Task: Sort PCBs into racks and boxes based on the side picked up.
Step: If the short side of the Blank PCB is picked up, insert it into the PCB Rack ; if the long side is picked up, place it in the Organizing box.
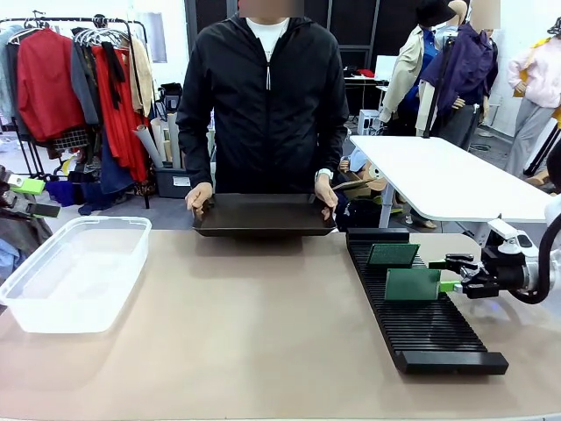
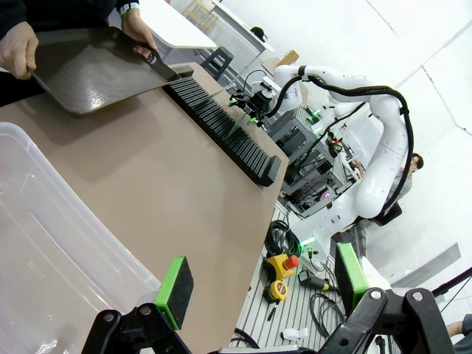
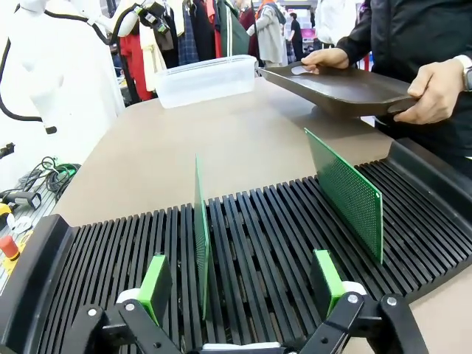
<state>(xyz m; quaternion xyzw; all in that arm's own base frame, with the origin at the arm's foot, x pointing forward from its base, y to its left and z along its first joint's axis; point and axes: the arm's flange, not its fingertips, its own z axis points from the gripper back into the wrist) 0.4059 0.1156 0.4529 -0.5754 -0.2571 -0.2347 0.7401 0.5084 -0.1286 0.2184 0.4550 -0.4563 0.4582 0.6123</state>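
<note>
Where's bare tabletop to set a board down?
Widest bare stretch: the middle of the table, between the clear box and the black rack, in front of the person's tray. Crowded: the rack's middle, where two PCBs stand beside the right gripper.

A shallow dark tray point(image 1: 263, 215) is held at the far edge of the tan table point(image 1: 263, 324) by a person in a black jacket point(image 1: 267, 96). Behind and left of the tray stands a clothes rail point(image 1: 79, 88) (red and grey garments); behind and right of it, a white table point(image 1: 447, 180).
</note>
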